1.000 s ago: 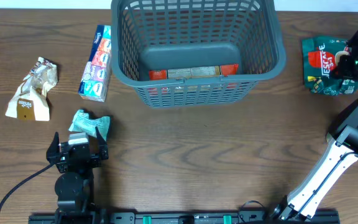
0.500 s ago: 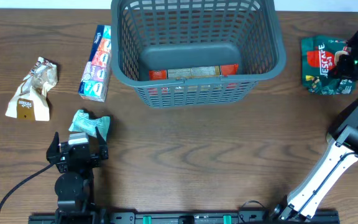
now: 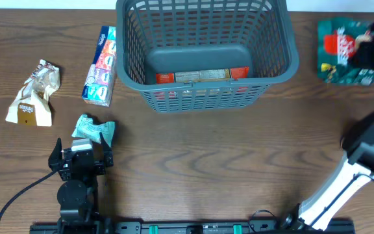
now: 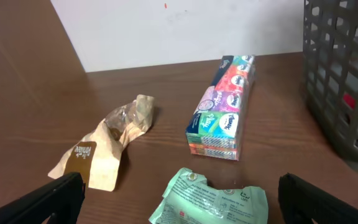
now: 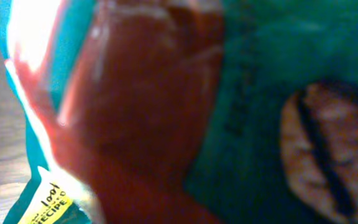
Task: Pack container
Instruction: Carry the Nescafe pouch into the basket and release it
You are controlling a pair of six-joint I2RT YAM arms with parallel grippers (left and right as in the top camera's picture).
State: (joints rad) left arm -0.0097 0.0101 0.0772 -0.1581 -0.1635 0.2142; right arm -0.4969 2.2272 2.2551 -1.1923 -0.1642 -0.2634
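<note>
The dark grey slotted container (image 3: 203, 83) stands at the back middle of the table, with a red and silver packet (image 3: 202, 75) on its floor. My right gripper (image 3: 369, 53) is at the far right, shut on a green and red coffee packet (image 3: 344, 60). That packet fills the right wrist view (image 5: 166, 112) and hides the fingers. My left gripper (image 3: 81, 156) is open and empty at the front left, just in front of a pale green packet (image 3: 95, 130), which lies between its fingers in the left wrist view (image 4: 210, 199).
A colourful tissue pack (image 3: 100, 65) lies left of the container and also shows in the left wrist view (image 4: 221, 109). A crumpled brown and white packet (image 3: 34, 94) lies at the far left. The container wall (image 4: 340, 81) is at the right of the left wrist view.
My right gripper has moved up and back with the coffee packet, which now looks raised off the table. The left arm has not moved.
</note>
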